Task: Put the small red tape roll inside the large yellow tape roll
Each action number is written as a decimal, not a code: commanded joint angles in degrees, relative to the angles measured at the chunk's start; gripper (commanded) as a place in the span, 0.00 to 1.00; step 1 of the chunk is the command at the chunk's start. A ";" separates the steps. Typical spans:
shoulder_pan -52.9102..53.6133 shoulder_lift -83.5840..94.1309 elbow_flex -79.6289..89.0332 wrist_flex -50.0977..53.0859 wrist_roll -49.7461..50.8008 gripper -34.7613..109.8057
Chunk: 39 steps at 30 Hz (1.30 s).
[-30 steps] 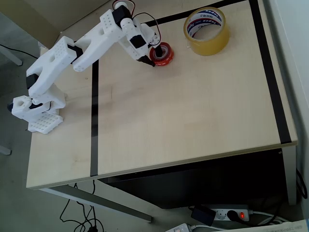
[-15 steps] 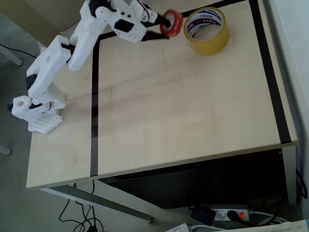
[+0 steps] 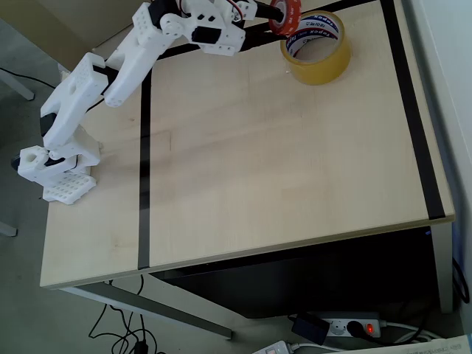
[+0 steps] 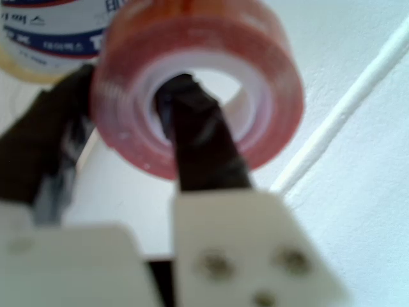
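Note:
The small red tape roll (image 3: 284, 15) hangs in the air at the back of the table, held on edge by my gripper (image 3: 274, 16). In the wrist view the small red tape roll (image 4: 198, 89) is close up, with one black finger (image 4: 198, 137) through its pale core and the other finger (image 4: 48, 147) outside its wall. The large yellow tape roll (image 3: 316, 46) lies flat on the table just right of and below the red roll in the overhead view. Its printed white core (image 4: 51, 29) peeks out behind the red roll in the wrist view.
Black tape lines (image 3: 144, 184) run across the pale wooden table (image 3: 280, 169), one down the left, one down the right (image 3: 417, 125). The white arm's base (image 3: 59, 166) sits at the left edge. A power strip (image 3: 354, 326) lies on the floor below the front edge.
My gripper took the red roll up off the table and carried it up and to the right, until it hangs at the left rim of the yellow roll.

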 commanded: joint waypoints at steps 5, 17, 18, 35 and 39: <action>1.14 -2.81 -2.72 -2.72 0.09 0.31; 1.85 -4.57 -6.86 3.08 0.09 0.36; 1.67 -4.39 -8.79 5.27 -0.26 0.35; 8.17 52.56 33.31 35.16 6.59 0.24; 13.80 70.22 51.42 35.16 9.23 0.24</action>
